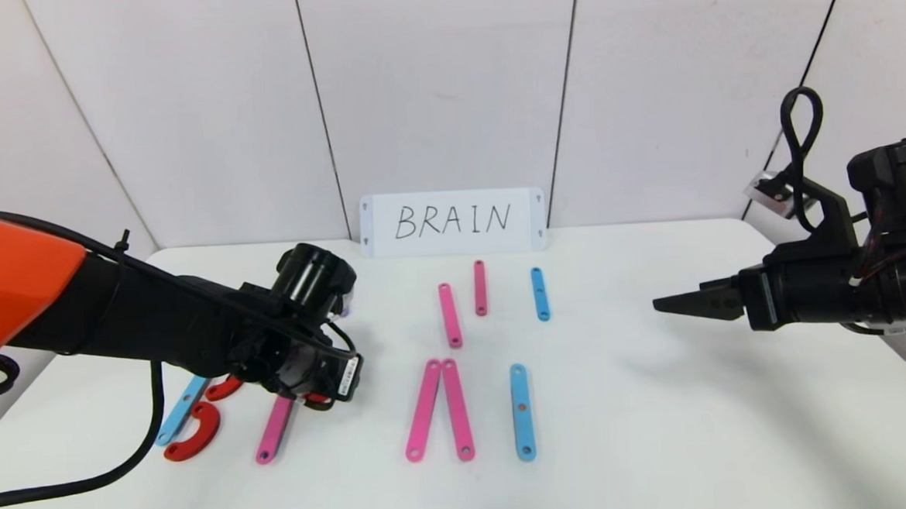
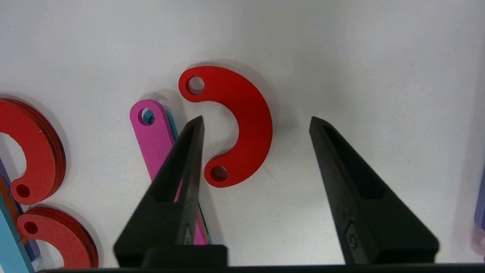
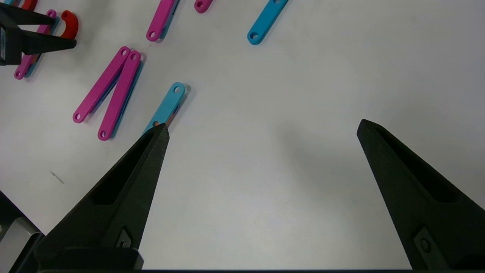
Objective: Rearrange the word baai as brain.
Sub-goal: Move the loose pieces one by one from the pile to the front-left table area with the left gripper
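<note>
The word is a row of flat plastic pieces on the white table. At its left end lie a blue strip (image 1: 180,412), two red half-rings (image 1: 195,439) and a pink strip (image 1: 274,428). My left gripper (image 2: 257,119) hangs open just over that pink strip (image 2: 151,140). A third red half-ring (image 2: 242,125) lies flat between the fingers, close to one finger, touching neither. Further right sit two pink strips (image 1: 438,410) joined in a narrow upside-down V and a blue strip (image 1: 522,411). My right gripper (image 1: 661,303) hovers open and empty over bare table at the right.
Behind the row lie three shorter strips: pink (image 1: 449,315), darker pink (image 1: 479,287) and blue (image 1: 539,293). A white card (image 1: 453,222) with handwritten BRAIN leans against the back wall. A black cable (image 1: 85,479) trails across the table's front left.
</note>
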### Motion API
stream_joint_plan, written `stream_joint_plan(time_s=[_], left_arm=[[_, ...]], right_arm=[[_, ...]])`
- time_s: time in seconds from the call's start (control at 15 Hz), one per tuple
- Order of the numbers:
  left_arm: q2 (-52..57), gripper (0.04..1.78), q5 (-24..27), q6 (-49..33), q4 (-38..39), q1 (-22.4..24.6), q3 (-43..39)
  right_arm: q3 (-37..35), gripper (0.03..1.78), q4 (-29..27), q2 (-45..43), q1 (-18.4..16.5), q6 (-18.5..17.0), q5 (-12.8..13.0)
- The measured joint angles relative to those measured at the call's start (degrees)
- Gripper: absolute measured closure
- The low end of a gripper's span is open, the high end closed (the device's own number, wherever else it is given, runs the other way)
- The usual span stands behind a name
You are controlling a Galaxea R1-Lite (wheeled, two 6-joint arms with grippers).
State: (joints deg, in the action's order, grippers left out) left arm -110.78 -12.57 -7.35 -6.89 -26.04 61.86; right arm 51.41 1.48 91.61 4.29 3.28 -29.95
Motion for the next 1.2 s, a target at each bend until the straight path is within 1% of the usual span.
stream_joint_plan(time_s=[0.13, 0.2, 0.33, 0.4, 0.8, 1.2], left_arm=[[0.02, 0.40, 0.01, 0.00, -0.02, -0.06, 0.68], [0.05, 0.29, 0.00, -0.02, -0.02, -0.06, 1.37], [-0.05, 0.13, -0.18, -0.17, 0.09, 0.09, 3.41], [-0.35, 0.09, -0.29, -0.17, 0.15, 0.61, 4.82], [-7.52, 0.07, -0.35, -1.16, 0.33, 6.42, 17.38], [-15.38, 0.07, -1.12, -6.47, 0.37, 8.24, 26.15]], right_arm=[[0.00, 0.07, 0.00, 0.09, 0.09, 0.00, 0.00], [-0.01, 0.07, 0.00, 0.11, 0.09, 0.00, 0.00], [-0.01, 0.07, 0.00, 0.15, 0.09, 0.02, 0.05], [0.00, 0.07, -0.02, 0.15, 0.09, 0.00, 0.05], [0.00, 0.07, 0.00, 0.22, 0.06, 0.02, 0.09], [0.00, 0.07, 0.00, 0.32, 0.09, 0.02, 0.09]])
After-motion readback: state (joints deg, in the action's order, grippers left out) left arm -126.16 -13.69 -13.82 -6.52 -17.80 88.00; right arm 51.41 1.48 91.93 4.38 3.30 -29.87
